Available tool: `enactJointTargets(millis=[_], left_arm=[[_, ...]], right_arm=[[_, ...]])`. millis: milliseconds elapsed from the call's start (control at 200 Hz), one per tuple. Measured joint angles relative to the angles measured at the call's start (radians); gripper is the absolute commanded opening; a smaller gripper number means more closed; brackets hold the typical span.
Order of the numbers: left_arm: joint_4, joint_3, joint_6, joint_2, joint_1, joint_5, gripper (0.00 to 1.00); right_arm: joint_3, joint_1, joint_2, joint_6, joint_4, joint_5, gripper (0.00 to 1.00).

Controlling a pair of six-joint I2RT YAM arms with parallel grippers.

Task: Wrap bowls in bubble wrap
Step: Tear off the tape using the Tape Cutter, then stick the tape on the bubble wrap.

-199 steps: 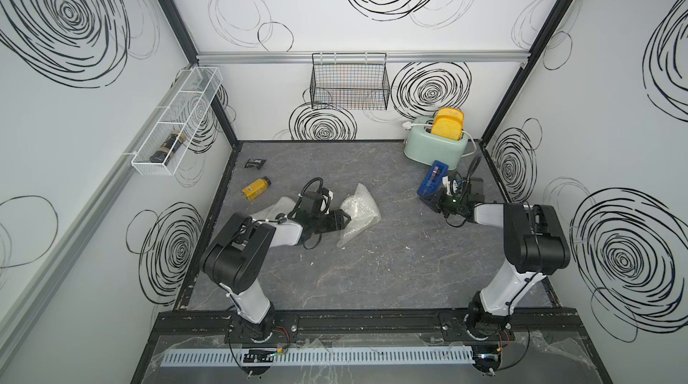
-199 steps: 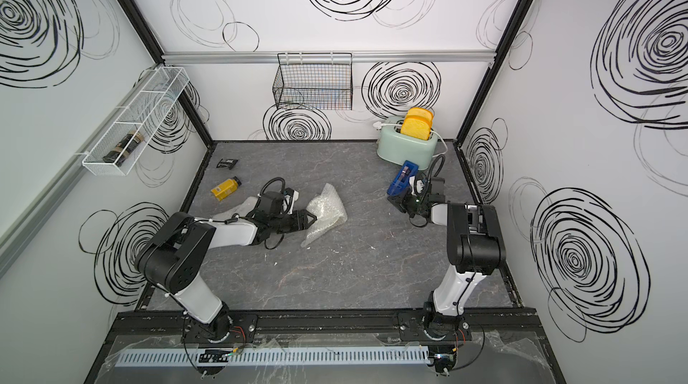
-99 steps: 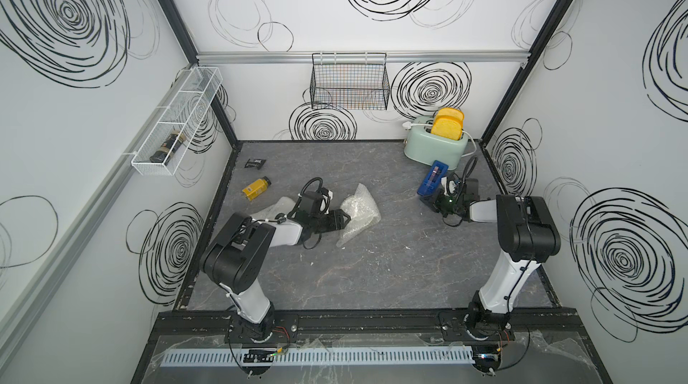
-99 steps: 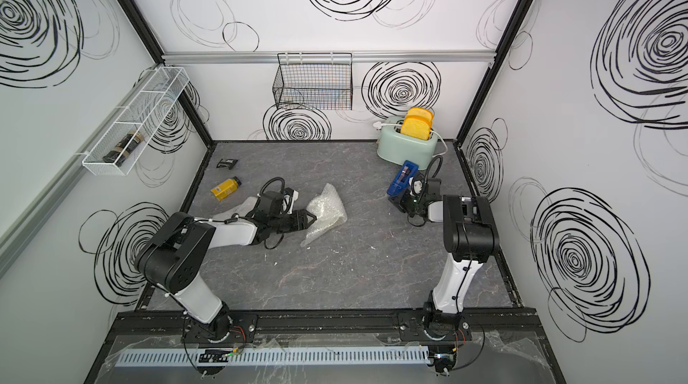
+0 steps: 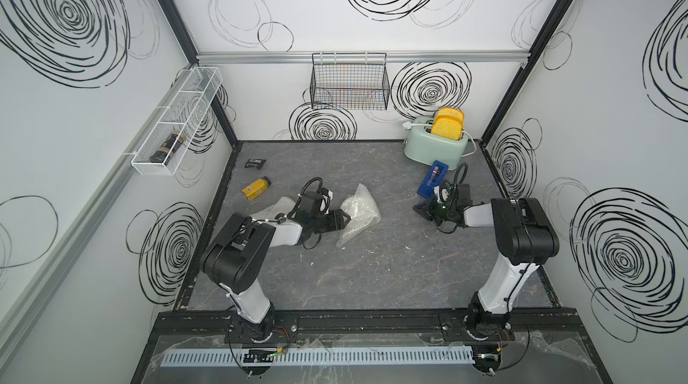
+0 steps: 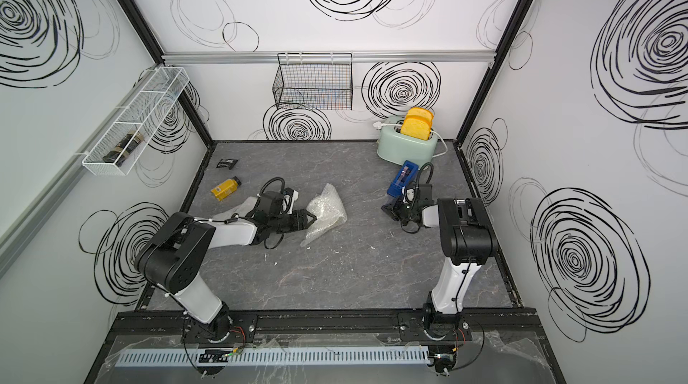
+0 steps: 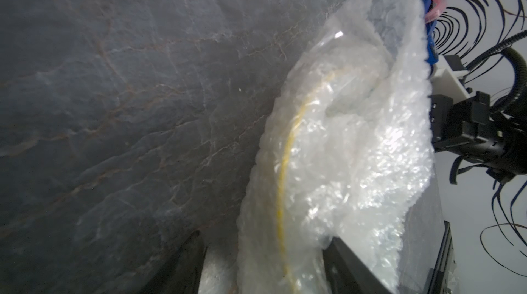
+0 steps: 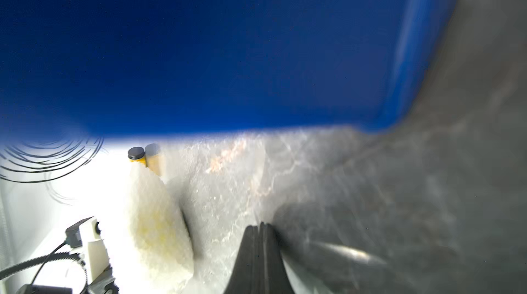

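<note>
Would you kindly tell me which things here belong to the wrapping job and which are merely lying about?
Job: bubble-wrapped bowl, second bubble wrap sheet, probably the blue tape dispenser.
Lying about: toaster, yellow bottle, black packet, wire basket, white rack.

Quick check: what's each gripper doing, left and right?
Left gripper: fingers closed on the bubble-wrapped bowl.
Right gripper: shut on a strip of clear tape.
</note>
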Motion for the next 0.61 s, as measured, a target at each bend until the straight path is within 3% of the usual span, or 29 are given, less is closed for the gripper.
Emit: enactJointTargets(millis=[145, 270, 440, 605], left_arm=[[0.000, 0.000, 0.000, 0.000, 0.000, 0.001, 0.68], [0.000, 0.000, 0.000, 0.000, 0.000, 0.002, 0.68], [0.000, 0.000, 0.000, 0.000, 0.000, 0.004, 0.68], [0.000, 0.000, 0.000, 0.000, 0.000, 0.005, 0.68]], right_arm=[[-0.010, 0.032, -0.050, 0.005, -0.050, 0.005, 0.00], [0.041, 0.128, -0.148, -0.030, -0.153, 0.011, 0.00], [0.283, 0.277, -0.205, -0.069, -0.192, -0.037, 0.00], [0.525, 0.411, -0.125, -0.127, -0.230, -0.098, 0.00]])
